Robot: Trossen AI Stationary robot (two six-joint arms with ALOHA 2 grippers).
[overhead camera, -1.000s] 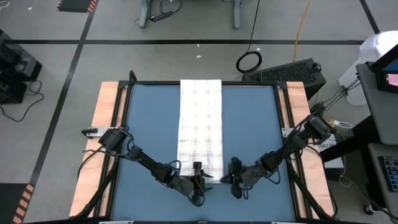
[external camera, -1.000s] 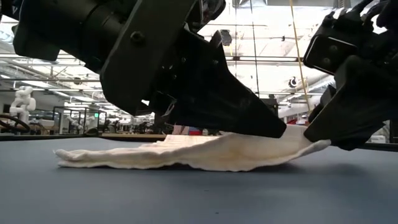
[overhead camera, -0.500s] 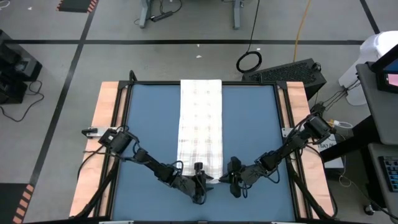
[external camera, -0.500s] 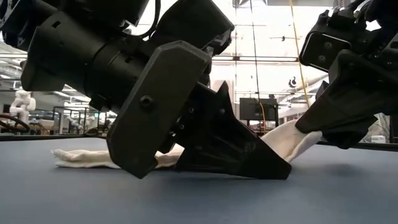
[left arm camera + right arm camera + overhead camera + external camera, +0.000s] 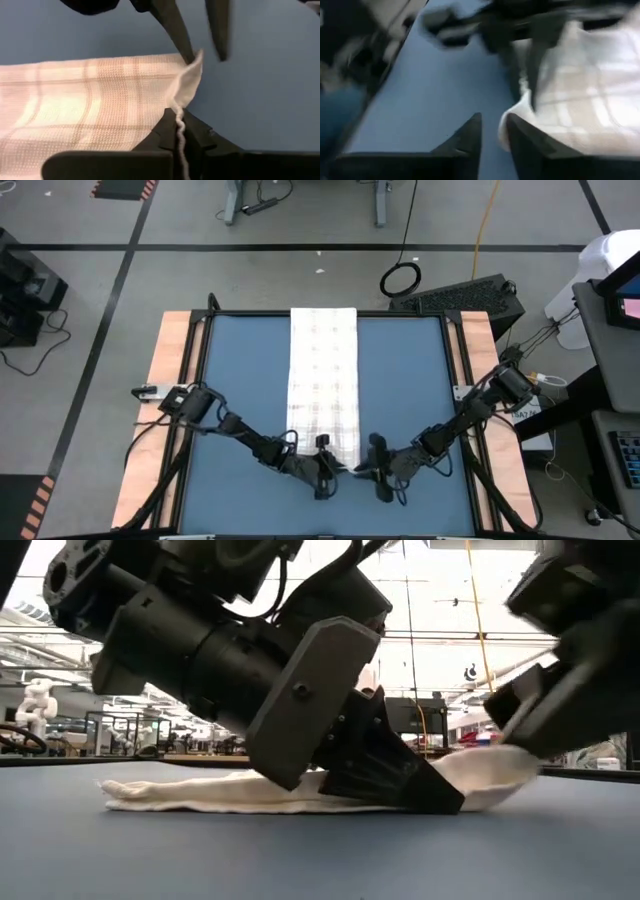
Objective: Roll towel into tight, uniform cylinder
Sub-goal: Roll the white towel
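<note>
The towel (image 5: 323, 385) lies flat along the blue mat (image 5: 240, 390) on the table. The left claw (image 5: 179, 131) pinches its near corner; the right claw (image 5: 492, 134) stands slightly spread beside the edge. One-sided grip risks a skewed, loose roll.

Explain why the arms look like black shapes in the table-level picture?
Low view: bright room lights behind backlight the left pincer, nearly silhouetting it over the towel; high view: even light, hardly any shadow on the blue mat.
</note>
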